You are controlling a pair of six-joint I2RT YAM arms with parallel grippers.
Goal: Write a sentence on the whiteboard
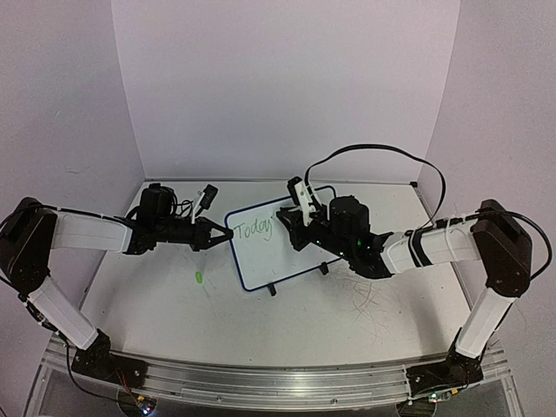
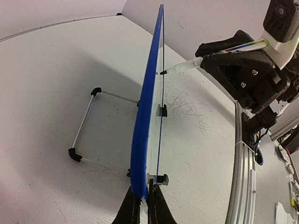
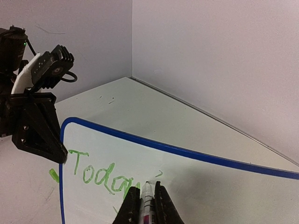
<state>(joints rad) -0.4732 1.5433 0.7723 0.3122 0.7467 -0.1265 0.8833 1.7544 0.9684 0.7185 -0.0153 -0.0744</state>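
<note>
The right tool [image 3: 146,189] is clamping a marker [image 3: 147,200] against the whiteboard [image 3: 210,186], the left tool [image 2: 143,192] pinching its edge; excess pressure could shift it, skewing the sentence [image 3: 96,173].

green cursive handwriting [image 3: 100,174] "today", on whiteboard [image 3: 210,186]

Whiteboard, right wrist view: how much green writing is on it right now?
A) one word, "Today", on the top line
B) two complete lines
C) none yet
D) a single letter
A: the only green writing on the whiteboard reads "Today", and the tip of the marker sits just past its last letter.
</note>
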